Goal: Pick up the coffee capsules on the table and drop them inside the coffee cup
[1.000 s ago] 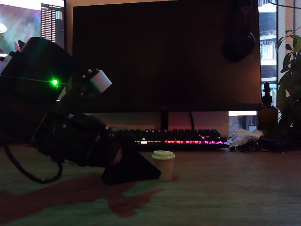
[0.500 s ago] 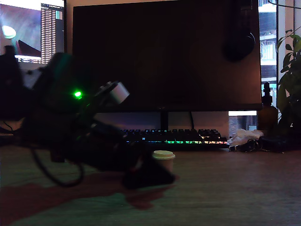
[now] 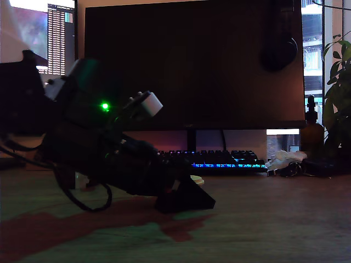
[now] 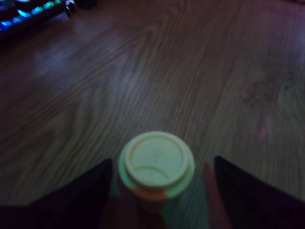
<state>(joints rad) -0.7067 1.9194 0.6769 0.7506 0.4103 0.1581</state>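
Now we have the dark monitor point(image 3: 192, 60) filling the back of the exterior view, and below it the wooden table point(image 3: 274, 224) with the lit keyboard point(image 3: 225, 159), glowing blue where half a second ago it showed red and green. The arm point(image 3: 93, 159) has pushed on toward the exterior view's right, low over the wood: 1 second ago the gripper point(image 4: 157, 200) sat just short of the cream-beige capsule point(image 4: 156, 166), and now it hides nearly all of it, with only a sliver of rim showing behind the fingers in that view.

From the wrist we get the better look. The capsule stands upright on the table, flat rim up, squarely between the 2 dark fingers point(image 4: 71, 195), with a gap on either side. So the gripper is spread wide and not yet holding anything. We read that as the approach finished and the squeeze about to come.

As for containers, we see no coffee cup in either view, so we cannot say what is in it. No blue capsule is in view either. 1 capsule lined up, 0 confirmed dropped.
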